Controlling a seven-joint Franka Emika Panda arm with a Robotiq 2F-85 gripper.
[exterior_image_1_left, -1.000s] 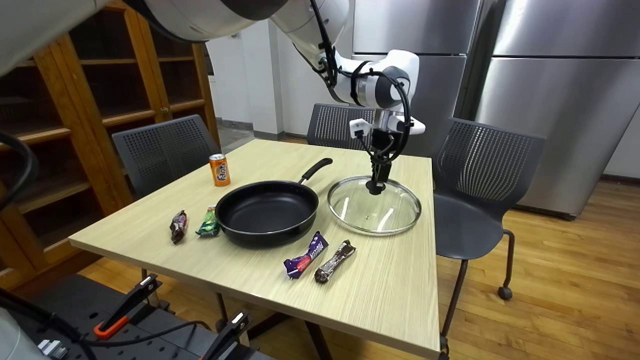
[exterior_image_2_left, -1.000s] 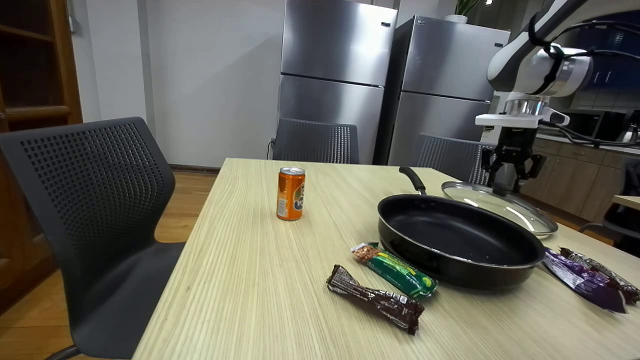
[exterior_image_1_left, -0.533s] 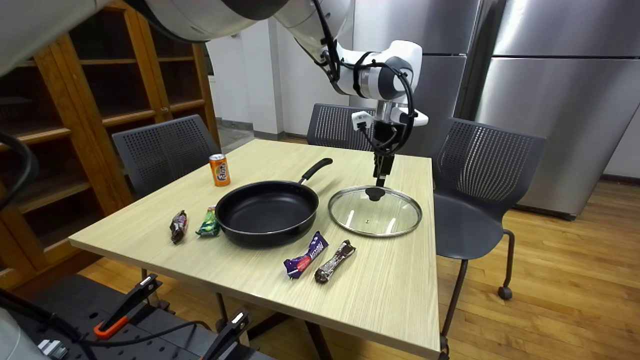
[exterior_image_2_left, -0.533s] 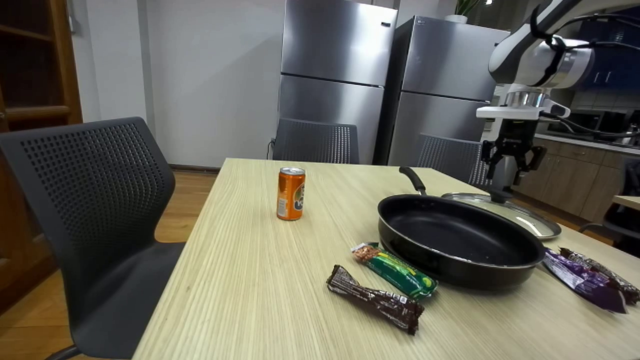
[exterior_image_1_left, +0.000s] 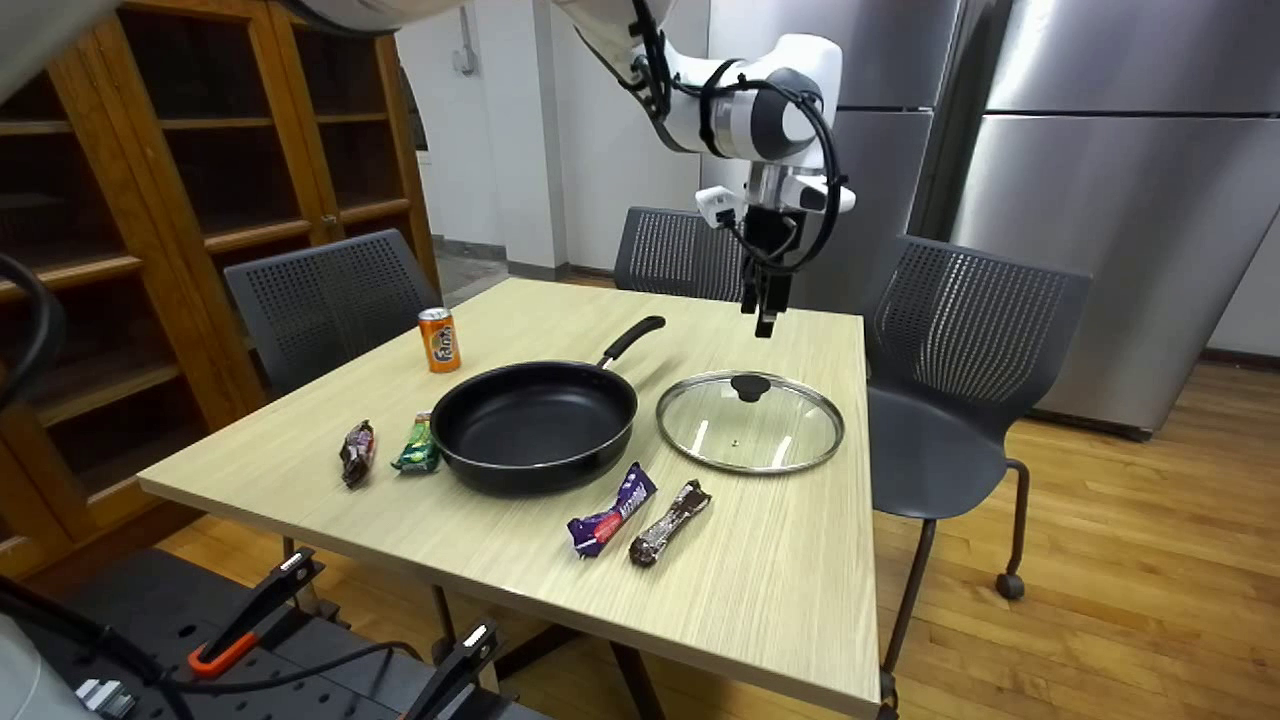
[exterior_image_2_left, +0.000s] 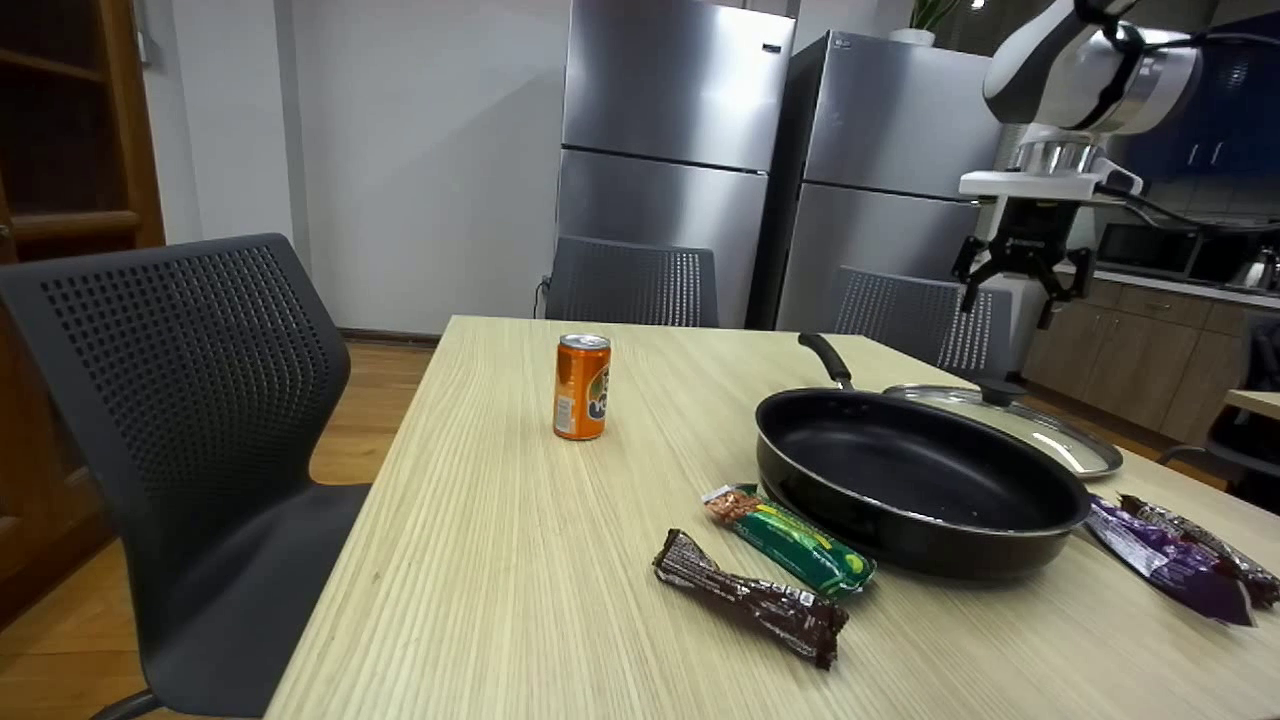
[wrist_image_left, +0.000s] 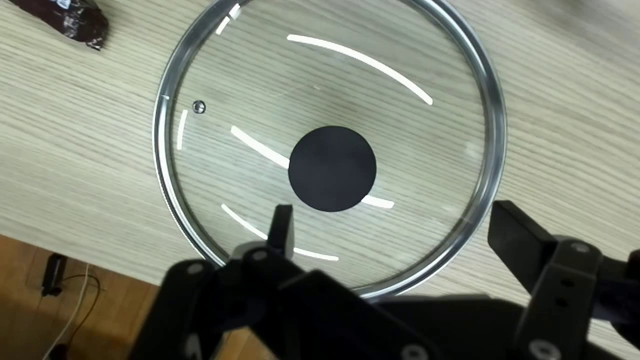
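Observation:
My gripper (wrist_image_left: 393, 220) is open and empty, with its two black fingers wide apart. It hangs above the glass lid (wrist_image_left: 415, 160), touching nothing, as both exterior views also show (exterior_image_1_left: 762, 322) (exterior_image_2_left: 1006, 313). The round lid has a steel rim and a black knob (wrist_image_left: 332, 169). It lies flat on the table, knob up (exterior_image_1_left: 749, 387). A black frying pan (exterior_image_1_left: 535, 415) with a black handle stands beside the lid. It also shows in an exterior view (exterior_image_2_left: 915, 465), where it partly hides the lid.
A purple wrapped bar (exterior_image_1_left: 612, 510) and a brown one (exterior_image_1_left: 670, 522) lie before the lid. A green bar (exterior_image_2_left: 790, 540) and another brown bar (exterior_image_2_left: 750, 598) lie beside the pan. An orange can (exterior_image_2_left: 581, 387) stands upright farther back. Chairs (exterior_image_1_left: 970, 370) surround the table (exterior_image_1_left: 780, 600).
A second ago the gripper was around the knob and the lid was slightly tilted. The fingers have since opened, the lid lies flat, and the gripper has risen straight off it.

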